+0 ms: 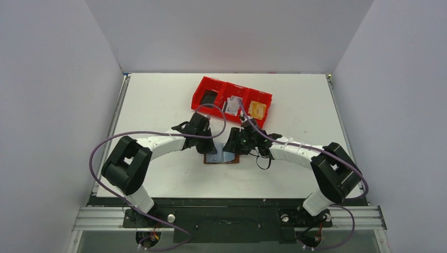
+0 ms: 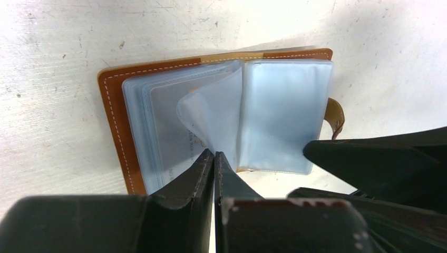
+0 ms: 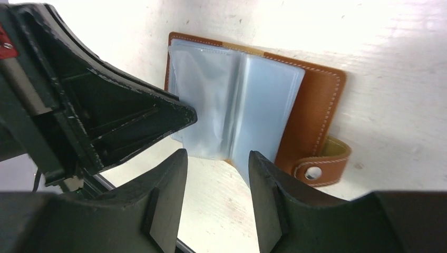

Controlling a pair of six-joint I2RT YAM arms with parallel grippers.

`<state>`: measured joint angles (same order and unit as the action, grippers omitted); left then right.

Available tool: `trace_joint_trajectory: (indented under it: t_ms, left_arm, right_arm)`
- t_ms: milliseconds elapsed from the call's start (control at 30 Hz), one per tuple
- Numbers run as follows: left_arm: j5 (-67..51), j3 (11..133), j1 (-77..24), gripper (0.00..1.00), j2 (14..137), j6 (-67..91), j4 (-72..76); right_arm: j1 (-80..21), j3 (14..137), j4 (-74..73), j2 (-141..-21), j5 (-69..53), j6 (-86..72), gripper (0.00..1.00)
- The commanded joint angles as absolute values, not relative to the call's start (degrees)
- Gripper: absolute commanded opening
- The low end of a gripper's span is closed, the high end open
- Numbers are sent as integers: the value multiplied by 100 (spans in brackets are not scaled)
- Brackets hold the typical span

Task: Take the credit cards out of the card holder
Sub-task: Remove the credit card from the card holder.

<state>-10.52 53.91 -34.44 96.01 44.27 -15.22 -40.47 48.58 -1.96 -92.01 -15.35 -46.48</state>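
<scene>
Surface: white table (image 1: 158, 105) with scratches, closed in by plain pale walls on three sides.
Card holder: I see the brown card holder (image 1: 221, 159) lying open and flat on the table, near the middle, just in front of the two arms.
Sleeves: clear plastic sleeves (image 2: 284, 110) are fanned out over both leather halves; one sleeve curls up at the fold.
Strap: the snap strap (image 3: 316, 168) sticks out from the outer edge of the holder, its button facing up.
Card inside: a pale card (image 2: 168, 132) with small print shows through the sleeves on one half; I cannot tell its colour.
Left gripper: the left gripper (image 2: 214, 158) has its fingers pressed together at the lower edge of the sleeves, right under the curled one; I cannot tell if a sleeve is pinched between them.
Right gripper: the right gripper (image 3: 217, 155) has its fingers spread apart, and the fold of the sleeves sits in line with the gap.
Red tray: the red tray (image 1: 196, 96) stands behind the holder, apart from it.
Tray content: a tan-gold card (image 1: 257, 109) lies in the right compartment; pale pieces in the middle compartment and something dark in the left one are too small for me to name.
</scene>
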Motion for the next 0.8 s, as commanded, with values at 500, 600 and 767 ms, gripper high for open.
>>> trace_joint_trajectory:
  t_ms: [500, 600, 767]
  left_arm:
    - [-1016, 6269, -3890, 0, 9880, 4335, -1624]
    - [-1047, 6323, -3937, 0, 9993, 4350, -1556]
    - [-1149, 6492, -4023, 0, 10191, 4363, -1452]
  right_arm:
    - [-3954, 4779, -837, -9098, -580, -4305, 0]
    - [-3956, 4746, -818, -9208, -507, -4297, 0]
    - [-3959, 4650, -713, -9460, -462, -4317, 0]
